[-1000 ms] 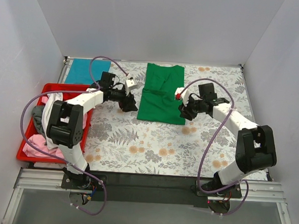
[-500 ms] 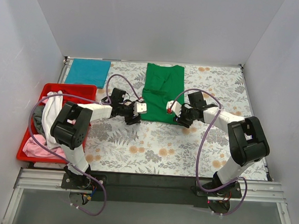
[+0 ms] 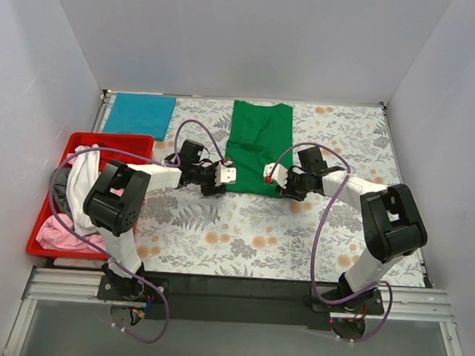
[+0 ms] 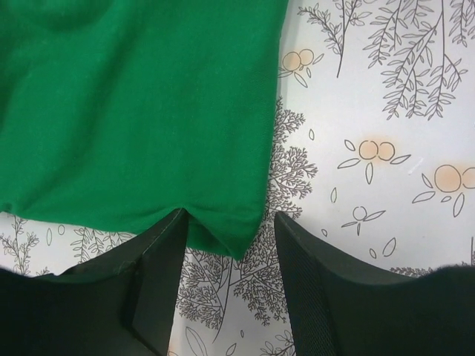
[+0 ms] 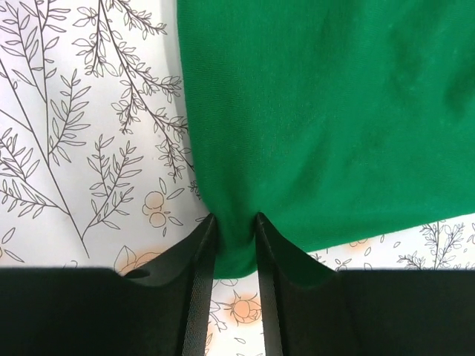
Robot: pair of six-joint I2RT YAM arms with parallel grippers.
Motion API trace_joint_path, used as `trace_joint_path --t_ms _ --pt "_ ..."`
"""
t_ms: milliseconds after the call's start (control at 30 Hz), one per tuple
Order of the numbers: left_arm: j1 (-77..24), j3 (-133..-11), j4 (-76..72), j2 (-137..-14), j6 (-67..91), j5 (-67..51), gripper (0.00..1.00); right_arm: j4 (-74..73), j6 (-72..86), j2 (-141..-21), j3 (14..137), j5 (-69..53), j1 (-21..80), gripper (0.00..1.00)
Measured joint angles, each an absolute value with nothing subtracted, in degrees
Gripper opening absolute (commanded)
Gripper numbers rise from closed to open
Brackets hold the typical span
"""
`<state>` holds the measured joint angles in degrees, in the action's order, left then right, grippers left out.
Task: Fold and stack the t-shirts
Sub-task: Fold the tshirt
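A bright green t-shirt (image 3: 259, 147) lies flat, folded lengthwise, at the middle back of the table. My left gripper (image 4: 230, 248) is open at its near-left corner. That corner of the green t-shirt (image 4: 148, 111) pokes between the fingers without being pinched. My right gripper (image 5: 234, 248) is closing on the near-right hem of the green t-shirt (image 5: 326, 111), and cloth fills the gap between its fingers. In the top view the left gripper (image 3: 219, 181) and right gripper (image 3: 278, 180) flank the near edge. A folded teal-blue t-shirt (image 3: 139, 114) lies at the back left.
A red tray (image 3: 44, 248) at the left edge holds a heap of white (image 3: 82, 186), pink (image 3: 61, 233) and dark grey shirts. The grey floral table cloth (image 3: 258, 236) covers the table. White walls stand on three sides. Purple cables loop above both arms.
Both grippers have come down and inward to the green shirt's near corners. The right jaws have narrowed onto the hem, while the left jaws stay open.
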<state>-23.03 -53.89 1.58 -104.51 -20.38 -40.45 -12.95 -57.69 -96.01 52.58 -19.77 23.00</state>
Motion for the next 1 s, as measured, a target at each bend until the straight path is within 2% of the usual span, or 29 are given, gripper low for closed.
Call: trace_joint_path --t_ms 167,367,633,767,1000 --pt "-23.16 -53.12 0.86 -104.07 -22.76 -40.45 0.48 -12.84 -58.67 -96.23 52.58 -19.81 23.00 0.27" --pt "-23.51 -50.72 -2.81 -102.43 -22.57 -37.34 0.48 -12.29 -59.55 -96.29 52.27 -19.81 23.00 0.15" --pt "-22.52 -50.24 -2.96 -99.07 -22.48 -38.35 0.49 -12.25 -60.71 -96.29 52.23 -19.84 23.00 0.12" --pt "-22.26 -50.74 -0.97 -98.30 -23.29 -40.93 0.46 -12.27 -61.28 -96.29 52.23 -19.84 23.00 0.02" --pt "-22.39 -54.11 3.95 -102.45 -25.85 -43.53 0.41 -12.40 -61.78 -96.29 52.23 -19.90 23.00 0.01"
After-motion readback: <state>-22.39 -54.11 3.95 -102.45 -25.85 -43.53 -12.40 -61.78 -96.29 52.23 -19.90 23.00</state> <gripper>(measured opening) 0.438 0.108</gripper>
